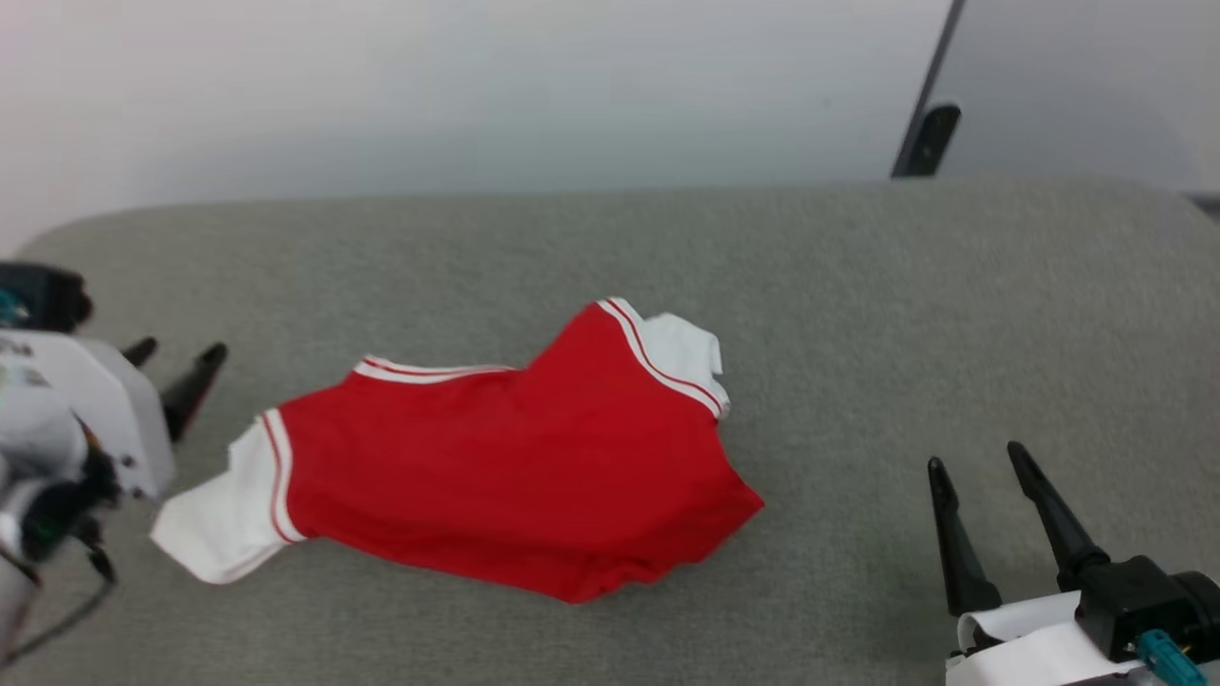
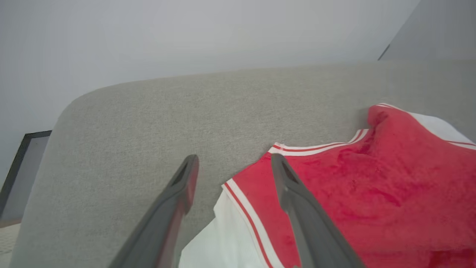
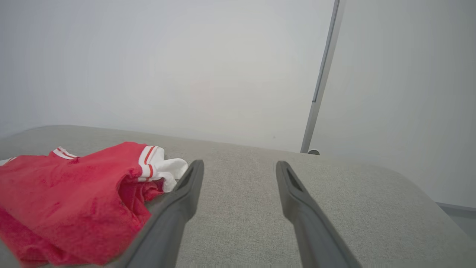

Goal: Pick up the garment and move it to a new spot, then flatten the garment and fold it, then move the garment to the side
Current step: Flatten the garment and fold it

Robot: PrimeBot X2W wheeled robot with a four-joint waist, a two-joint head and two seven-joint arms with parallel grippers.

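The garment (image 1: 505, 457) is a bright red shirt with white sleeves and striped white bands, lying crumpled in the middle of the grey padded surface (image 1: 858, 286). My left gripper (image 1: 176, 357) is open at the far left, beside the shirt's left sleeve. In the left wrist view the open fingers (image 2: 178, 197) straddle the garment's (image 2: 353, 186) sleeve edge from above, apart from it. My right gripper (image 1: 977, 457) stands open at the lower right, clear of the shirt. In the right wrist view the garment (image 3: 74, 193) lies to the left of my empty fingers (image 3: 297, 201).
A pale wall (image 1: 477, 86) rises behind the padded surface. A dark post (image 1: 929, 124) leans at the back right. The surface's rounded far-left corner (image 2: 74, 108) and its right edge (image 3: 427, 186) are near.
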